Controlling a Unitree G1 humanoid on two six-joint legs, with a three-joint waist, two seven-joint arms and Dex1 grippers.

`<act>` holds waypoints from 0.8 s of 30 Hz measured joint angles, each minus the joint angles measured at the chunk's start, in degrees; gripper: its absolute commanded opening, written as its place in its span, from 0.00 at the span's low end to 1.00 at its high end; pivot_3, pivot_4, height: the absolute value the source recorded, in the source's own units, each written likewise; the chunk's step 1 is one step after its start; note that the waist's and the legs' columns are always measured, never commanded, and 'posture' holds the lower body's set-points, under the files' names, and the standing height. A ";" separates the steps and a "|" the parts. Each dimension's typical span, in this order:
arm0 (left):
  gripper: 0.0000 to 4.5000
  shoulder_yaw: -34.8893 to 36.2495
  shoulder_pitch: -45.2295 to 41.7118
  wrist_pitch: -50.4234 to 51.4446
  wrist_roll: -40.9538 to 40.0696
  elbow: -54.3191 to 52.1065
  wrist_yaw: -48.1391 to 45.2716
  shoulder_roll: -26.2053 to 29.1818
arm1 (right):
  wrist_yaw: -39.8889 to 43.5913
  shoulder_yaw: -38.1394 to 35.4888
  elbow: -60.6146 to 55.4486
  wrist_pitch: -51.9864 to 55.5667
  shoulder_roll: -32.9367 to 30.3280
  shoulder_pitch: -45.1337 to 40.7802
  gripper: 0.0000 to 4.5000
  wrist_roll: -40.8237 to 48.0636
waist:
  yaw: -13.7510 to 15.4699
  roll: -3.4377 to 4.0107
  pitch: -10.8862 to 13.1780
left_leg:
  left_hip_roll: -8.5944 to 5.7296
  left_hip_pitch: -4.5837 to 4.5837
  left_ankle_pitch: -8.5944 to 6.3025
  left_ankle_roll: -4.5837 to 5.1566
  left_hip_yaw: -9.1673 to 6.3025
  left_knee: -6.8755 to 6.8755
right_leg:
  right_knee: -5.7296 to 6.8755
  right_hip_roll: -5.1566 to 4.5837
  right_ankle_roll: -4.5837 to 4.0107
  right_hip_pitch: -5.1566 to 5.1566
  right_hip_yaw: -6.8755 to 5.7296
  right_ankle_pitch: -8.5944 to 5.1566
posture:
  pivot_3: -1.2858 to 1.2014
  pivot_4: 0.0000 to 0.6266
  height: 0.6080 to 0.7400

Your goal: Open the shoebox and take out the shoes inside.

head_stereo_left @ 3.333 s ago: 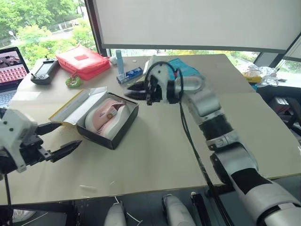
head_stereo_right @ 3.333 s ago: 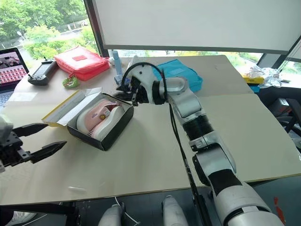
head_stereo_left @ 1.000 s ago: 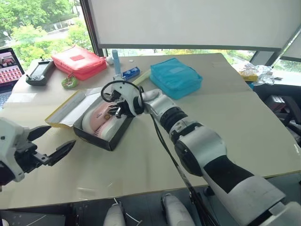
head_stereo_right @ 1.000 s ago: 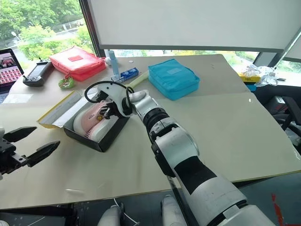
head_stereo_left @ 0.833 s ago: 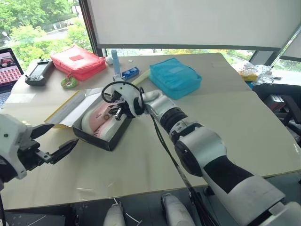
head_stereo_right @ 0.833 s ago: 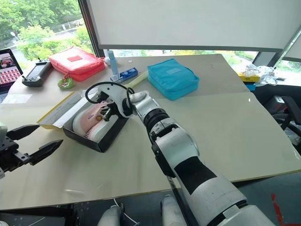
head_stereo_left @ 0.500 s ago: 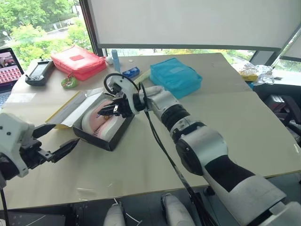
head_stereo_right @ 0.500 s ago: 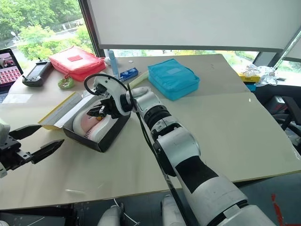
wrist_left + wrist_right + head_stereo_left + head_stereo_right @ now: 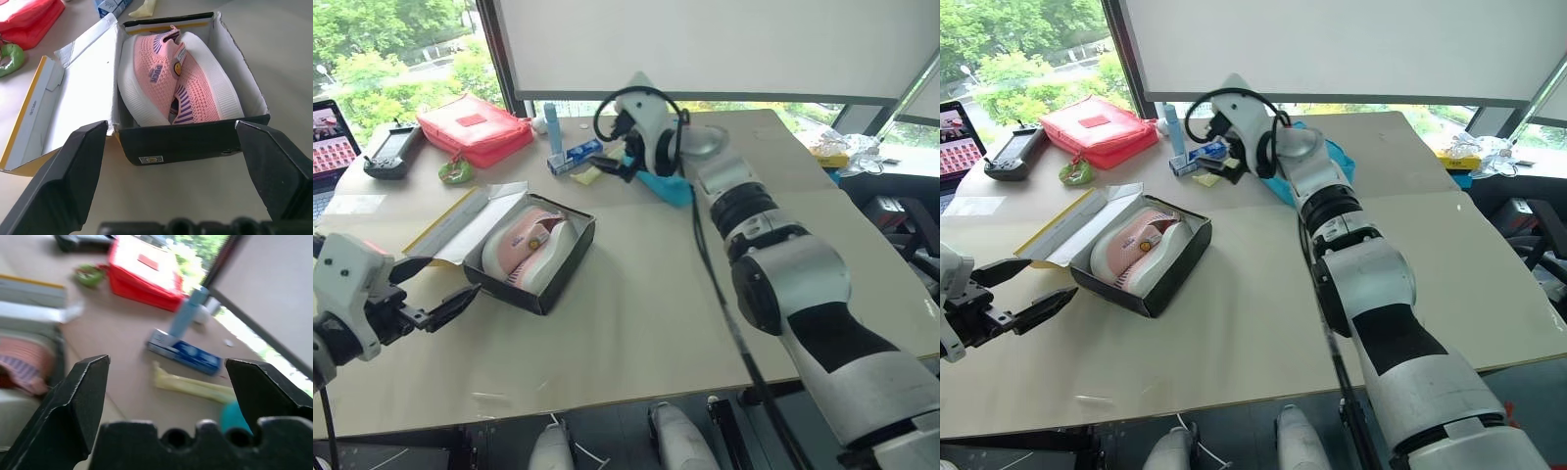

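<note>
Nearest, at the front edge of the bench (image 9: pixel 636 333): left hand (image 9: pixel 423 294), both black fingers spread wide, nothing between them. Directly ahead of this hand and only a little beyond its fingertips: the shoebox (image 9: pixel 551 279), lid already folded back flat on the bench on the side away from the right arm, white inside turned up. In the left wrist view, box framed squarely between the two fingers, its short black end wall facing the hand, its long axis running away from the hand.

Inside the box: the shoes (image 9: pixel 168 78), pink knit with white soles, packed side by side, lying lengthwise along the box, filling most of it. Not yet taken out.

Farther, well beyond the box toward the window: right hand (image 9: pixel 607 168), fingers also wide apart and empty, held above the bench near a blue carton (image 9: pixel 570 156) and a pale yellow strip (image 9: pixel 188 386), with the blue pouch (image 9: pixel 668 186) just behind it. Box down and to the side of this hand, clearly apart from it.

Judgement: left hand much nearer to the shoes and already lined up with the box, so probably a short reach forward and over the end wall. Right hand in need of a longer way back.
</note>
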 measured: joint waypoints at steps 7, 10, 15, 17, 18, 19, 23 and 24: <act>1.00 0.00 -0.29 0.10 -0.20 -1.24 0.43 -0.05 | -5.53 3.62 2.52 -3.37 6.18 5.44 0.98 -5.21 | -0.59 0.01 0.01 | 0.00 -0.01 0.21 0.33 -0.01 0.04 | 0.05 0.00 0.02 0.03 0.02 0.01 | 0.52 0.24 0.91; 1.00 0.12 0.14 0.38 -0.47 -2.16 0.74 -0.44 | -7.49 2.06 2.52 -3.31 7.35 5.69 0.98 -5.07 | -0.50 0.01 0.01 | 0.00 -0.01 0.18 0.28 -0.01 0.06 | 0.04 -0.01 0.02 0.07 0.02 0.01 | 0.52 0.24 0.91; 1.00 0.31 0.95 1.11 -0.69 -3.26 1.44 -0.88 | -8.86 -0.66 2.52 -3.13 9.53 6.66 0.98 -4.06 | -0.45 0.01 0.01 | 0.00 0.01 0.18 0.28 -0.04 0.06 | 0.07 0.01 0.01 0.09 0.01 0.02 | 0.52 0.24 0.91; 1.00 0.30 0.73 1.21 -0.81 -3.34 1.53 -0.87 | -5.89 -2.52 2.52 -2.82 10.37 7.27 0.98 -2.60 | -0.60 0.01 0.01 | 0.00 0.04 0.18 0.28 -0.04 0.07 | 0.08 0.02 0.01 0.09 0.02 0.02 | 0.52 0.24 0.91; 1.00 0.30 0.61 1.22 -0.82 -3.34 1.56 -0.87 | -3.82 -3.29 2.52 -2.67 10.70 7.52 0.98 -1.76 | -0.79 0.01 0.01 | 0.00 0.05 0.18 0.29 -0.05 0.07 | 0.09 0.03 0.01 0.10 0.02 0.02 | 0.52 0.24 0.91; 1.00 0.30 0.47 1.23 -0.83 -3.34 1.56 -0.87 | -1.29 -3.83 2.51 -2.49 10.99 7.73 0.98 -1.35 | -0.91 0.01 0.01 | 0.00 0.06 0.18 0.29 -0.07 0.07 | 0.10 0.04 0.01 0.10 0.02 0.02 | 0.52 0.24 0.91; 1.00 0.34 0.53 1.24 -0.85 -3.35 1.43 -0.84 | 9.66 -4.12 2.43 -2.43 10.47 8.55 0.98 -0.19 | -1.18 0.01 0.01 | 0.01 0.09 0.19 0.29 -0.13 0.07 | 0.11 0.10 0.01 0.11 0.01 0.01 | 0.52 0.24 0.91; 1.00 0.64 0.78 1.24 -0.84 -3.34 1.27 -0.82 | 13.68 -4.06 2.38 -2.45 9.96 8.59 0.98 -0.03 | -1.22 0.01 0.01 | 0.02 0.10 0.19 0.29 -0.14 0.07 | 0.11 0.11 0.01 0.11 0.02 0.01 | 0.52 0.24 0.91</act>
